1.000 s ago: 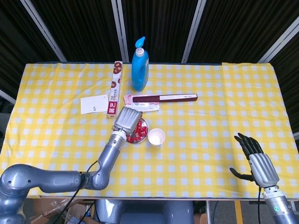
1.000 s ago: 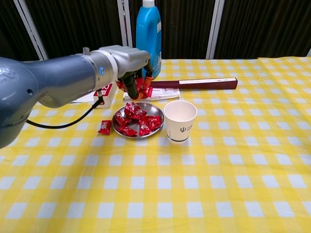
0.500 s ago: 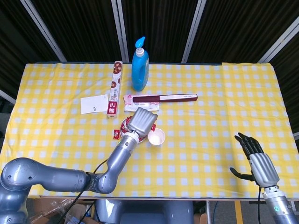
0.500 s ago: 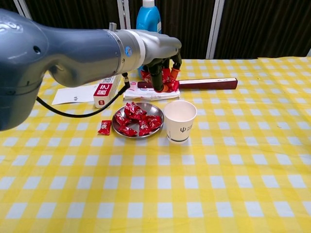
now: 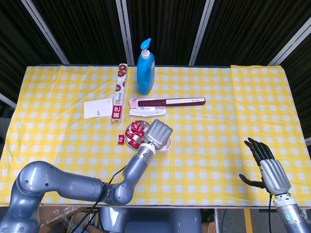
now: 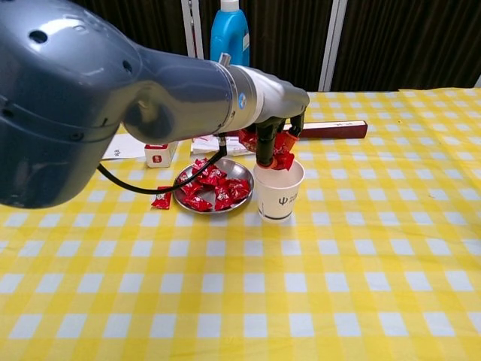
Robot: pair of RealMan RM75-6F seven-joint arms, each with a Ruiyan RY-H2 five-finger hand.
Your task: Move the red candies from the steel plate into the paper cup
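Left hand [image 6: 272, 134] clamps red wrapped candies [image 6: 279, 150] above white paper cup [image 6: 279, 189]; wrappers light, probably slippery, pinch middle. Right hand [image 5: 266, 165] spread, holds nothing.

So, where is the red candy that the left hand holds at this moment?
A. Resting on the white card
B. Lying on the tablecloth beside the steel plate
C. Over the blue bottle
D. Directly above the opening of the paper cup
D. In the chest view the left hand pinches a red candy right over the rim of the paper cup, beside the steel plate.
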